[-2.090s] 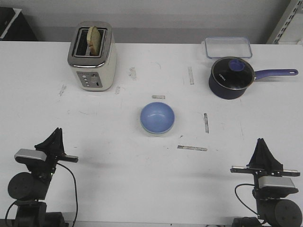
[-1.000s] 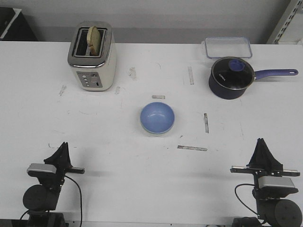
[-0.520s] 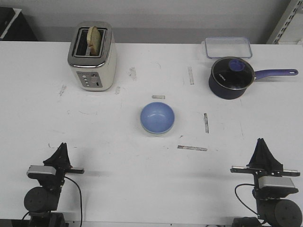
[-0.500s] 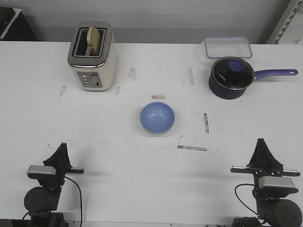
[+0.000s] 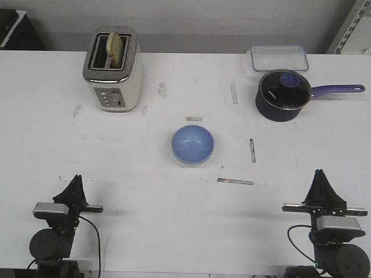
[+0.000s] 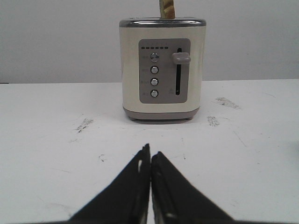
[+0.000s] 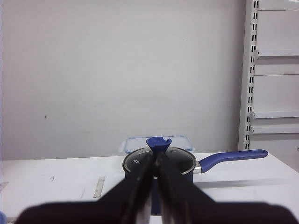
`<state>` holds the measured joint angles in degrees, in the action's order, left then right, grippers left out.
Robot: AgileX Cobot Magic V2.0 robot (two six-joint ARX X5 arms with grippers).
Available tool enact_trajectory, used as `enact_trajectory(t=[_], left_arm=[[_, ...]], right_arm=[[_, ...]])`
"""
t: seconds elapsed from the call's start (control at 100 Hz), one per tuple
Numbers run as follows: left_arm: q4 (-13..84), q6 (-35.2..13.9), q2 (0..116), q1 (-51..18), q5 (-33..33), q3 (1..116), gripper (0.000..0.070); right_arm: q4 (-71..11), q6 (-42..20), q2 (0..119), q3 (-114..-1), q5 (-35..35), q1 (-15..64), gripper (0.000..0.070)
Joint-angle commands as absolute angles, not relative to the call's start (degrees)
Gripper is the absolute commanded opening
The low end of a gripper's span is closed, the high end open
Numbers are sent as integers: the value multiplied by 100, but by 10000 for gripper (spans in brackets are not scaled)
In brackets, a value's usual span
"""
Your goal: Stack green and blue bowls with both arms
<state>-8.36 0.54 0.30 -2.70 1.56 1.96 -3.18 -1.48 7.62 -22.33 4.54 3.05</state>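
Observation:
The blue bowl sits at the middle of the table, nested in the green bowl, of which only a pale rim shows along the near side. My left gripper is shut and empty by the near left edge, far from the bowls. In the left wrist view the left gripper points at the toaster, jaws pressed together. My right gripper rests shut and empty at the near right. In the right wrist view the right gripper shows blurred, closed fingers. Neither wrist view shows the bowls clearly.
A cream toaster with a slice of bread stands at the back left, and the left wrist view shows that toaster too. A dark saucepan with a glass lid and blue handle and a clear container are at the back right; the same saucepan faces the right wrist.
The left arm lowered a few seconds ago, then stopped. The right arm and the bowls have not moved.

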Motion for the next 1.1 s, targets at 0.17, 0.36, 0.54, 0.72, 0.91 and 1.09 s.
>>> enact_trajectory(t=[0.17,0.36,0.54,0.72,0.91,1.09], left_arm=[[-906,62,19,-263,172,71,3],[-906,62,19,-263,172,71,3],[-906,62,19,-263,172,71,3],[-906,62,19,-263,172,71,3],[-906,62,19,-263,172,71,3],[-906,62,19,-263,172,71,3]], right_arm=[[-261,-126,749,-2259,454,320,5],[-261,-126,749,-2259,456,320,4],[-296,-121,744,-2228,355,320,4],[-294,-119,646,-1815,163,263,4],[-222,-123,340,-1079,91,167,5],[272,-126,8,-349,126,148,4]])
